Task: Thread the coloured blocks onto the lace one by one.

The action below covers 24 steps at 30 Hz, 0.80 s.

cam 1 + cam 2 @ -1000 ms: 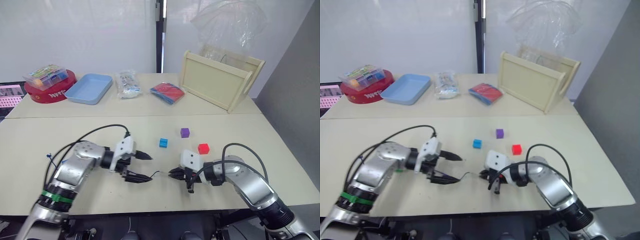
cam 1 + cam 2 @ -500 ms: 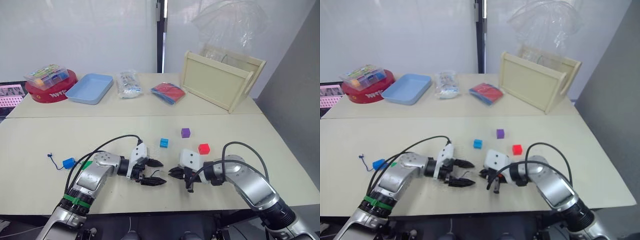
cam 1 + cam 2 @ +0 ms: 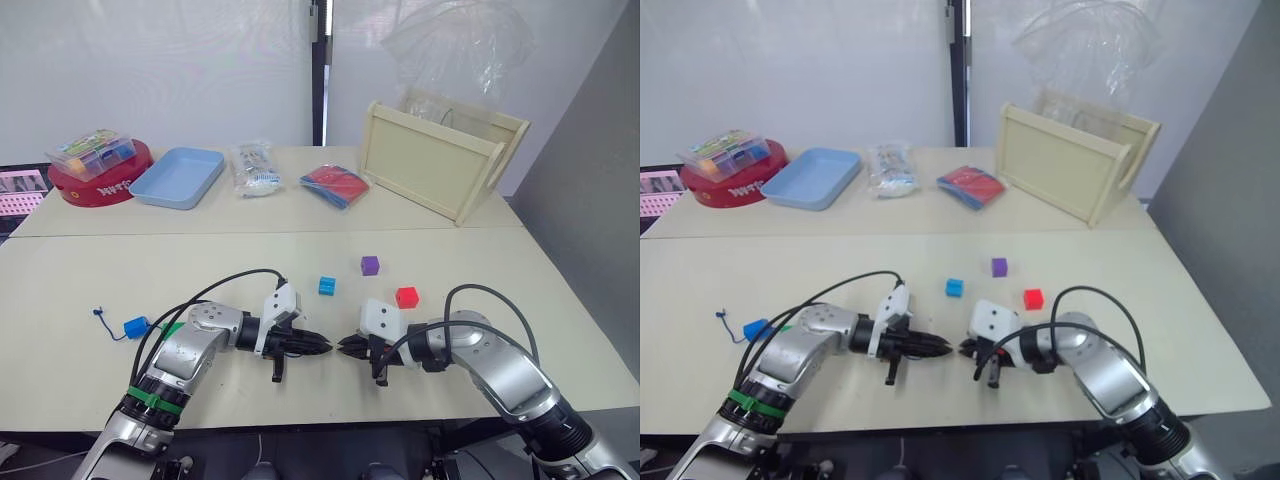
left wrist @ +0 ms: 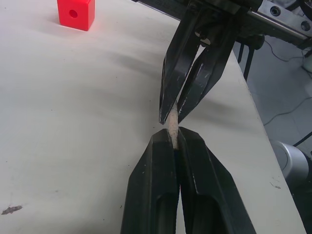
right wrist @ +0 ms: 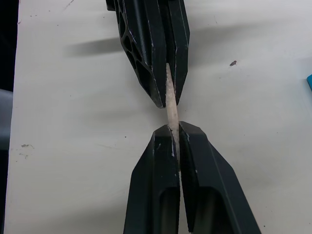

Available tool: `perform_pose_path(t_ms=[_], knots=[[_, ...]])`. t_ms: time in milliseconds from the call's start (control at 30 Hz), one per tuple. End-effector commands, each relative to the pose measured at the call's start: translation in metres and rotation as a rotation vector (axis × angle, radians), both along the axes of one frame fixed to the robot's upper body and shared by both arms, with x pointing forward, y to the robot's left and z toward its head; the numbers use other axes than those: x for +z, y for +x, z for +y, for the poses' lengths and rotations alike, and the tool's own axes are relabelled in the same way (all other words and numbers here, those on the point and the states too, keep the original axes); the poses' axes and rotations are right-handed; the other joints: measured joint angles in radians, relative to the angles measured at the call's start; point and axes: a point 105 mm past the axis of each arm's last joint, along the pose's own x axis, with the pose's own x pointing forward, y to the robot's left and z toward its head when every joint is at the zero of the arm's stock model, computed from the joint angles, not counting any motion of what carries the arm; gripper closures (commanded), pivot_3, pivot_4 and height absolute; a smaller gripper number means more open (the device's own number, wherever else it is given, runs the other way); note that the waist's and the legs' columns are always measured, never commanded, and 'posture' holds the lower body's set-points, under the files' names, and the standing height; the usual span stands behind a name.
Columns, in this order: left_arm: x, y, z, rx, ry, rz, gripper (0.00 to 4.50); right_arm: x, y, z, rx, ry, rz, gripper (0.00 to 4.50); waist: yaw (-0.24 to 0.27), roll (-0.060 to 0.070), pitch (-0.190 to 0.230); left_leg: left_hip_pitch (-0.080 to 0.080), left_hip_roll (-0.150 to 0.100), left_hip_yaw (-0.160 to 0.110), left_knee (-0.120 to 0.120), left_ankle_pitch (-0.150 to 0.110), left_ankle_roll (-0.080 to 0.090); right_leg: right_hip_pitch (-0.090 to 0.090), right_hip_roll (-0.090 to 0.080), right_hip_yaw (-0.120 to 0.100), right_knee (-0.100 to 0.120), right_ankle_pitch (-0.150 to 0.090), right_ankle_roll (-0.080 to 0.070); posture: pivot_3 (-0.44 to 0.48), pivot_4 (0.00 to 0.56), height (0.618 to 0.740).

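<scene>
1. Meeting tip to tip near the front edge of the table [image 3: 90,262], the left end effector [image 3: 318,345] and the right end effector [image 3: 346,346] both pinch the pale stiff tip [image 5: 170,108] of the lace, each with its two black fingers closed down on it.
2. From the left wrist, the pale tip [image 4: 172,121] shows as a short stub bridging the small gap between the two sets of fingertips, and the right end effector [image 4: 169,118] comes in from the upper right.
3. From the right wrist, the left end effector [image 5: 165,102] comes in from the far side, and the stiff tip runs from between its fingers [image 5: 146,53] into the right one's own closed fingers [image 5: 156,180].
4. The head views show what the wrist cameras miss: the blue block [image 3: 136,326] lies at the left beside the left forearm, with a short piece of dark-blue lace [image 3: 105,317] and its small knot just left of it. A bit of green shows just right of the blue block, mostly hidden by the arm.
5. The cyan block [image 3: 327,286] sits just beyond the two end effectors, the purple block [image 3: 370,265] farther back and to the right, and the red block [image 3: 406,297] right of the cyan one, all apart from the fingers.
6. The left wrist view also catches the red block [image 4: 75,13], its threading hole facing the camera.
</scene>
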Motion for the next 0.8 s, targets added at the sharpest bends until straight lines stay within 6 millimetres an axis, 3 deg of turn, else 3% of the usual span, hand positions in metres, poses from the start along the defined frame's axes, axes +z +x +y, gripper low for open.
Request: perform_pose_path(t_ms=[33, 367, 567, 700, 800], knots=[[0.014, 0.003, -0.001, 0.002, -0.036, -0.042, 4.47, 0.003, -0.004, 0.001, 0.012, -0.006, -0.023, 4.5, 0.0, 0.0, 0.0, 0.0, 0.0, 0.0, 0.0, 0.0, 0.0, 0.0, 0.0, 0.0, 0.0, 0.0, 0.0, 0.0, 0.15, 0.74], [0.008, -0.001, 0.003, -0.015, -0.031, -0.031, 4.47, 0.006, -0.006, 0.001, -0.007, 0.017, -0.015, 4.5, 0.0, 0.0, 0.0, 0.0, 0.0, 0.0, 0.0, 0.0, 0.0, 0.0, 0.0, 0.0, 0.0, 0.0, 0.0, 0.0, 0.15, 0.74], [0.006, -0.002, 0.005, -0.018, -0.032, -0.028, 4.5, 0.013, -0.004, -0.003, -0.064, 0.049, -0.03, 2.51, 0.0, 0.0, 0.0, 0.0, 0.0, 0.0, 0.0, 0.0, 0.0, 0.0, 0.0, 0.0, 0.0, 0.0, 0.0, 0.0, 0.15, 0.74], [0.005, -0.001, 0.007, -0.017, -0.035, -0.03, 4.5, 0.021, -0.004, -0.019, -0.172, 0.087, -0.039, 1.11, 0.002, 0.0, 0.0, 0.0, 0.0, 0.0, 0.0, 0.0, 0.0, 0.0, 0.0, 0.0, 0.0, 0.0, 0.0, 0.0, 0.15, 0.74], [0.003, -0.001, 0.011, -0.01, -0.031, -0.034, 4.5, 0.025, -0.005, -0.041, -0.362, 0.184, -0.038, 0.06, 0.009, 0.0, 0.0, -0.001, 0.0, 0.0, 0.0, 0.0, 0.0, 0.0, 0.0, 0.0, -0.001, 0.0, 0.0, 0.0, 0.15, 0.74]])
